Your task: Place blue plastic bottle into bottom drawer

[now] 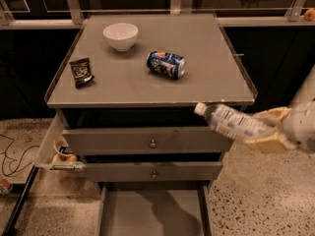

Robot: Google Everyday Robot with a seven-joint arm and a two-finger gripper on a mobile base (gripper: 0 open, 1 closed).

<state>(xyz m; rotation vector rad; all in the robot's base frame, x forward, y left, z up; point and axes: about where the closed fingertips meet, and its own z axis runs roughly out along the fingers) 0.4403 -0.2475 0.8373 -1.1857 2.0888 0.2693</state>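
The grey cabinet (147, 142) has its bottom drawer (152, 213) open at the near side. At the right, the gripper (264, 130) seems to have its fingers clasped around the blue plastic bottle (229, 122), held in the air. Lowering it into the drawer and releasing it are left.

Claw (264, 130) far right, mid-height, clamped on blue plastic bottle (229, 122).

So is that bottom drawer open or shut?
Open: the bottom drawer is pulled out, its floor showing. The gripper, above and right of it, holds the bottle.
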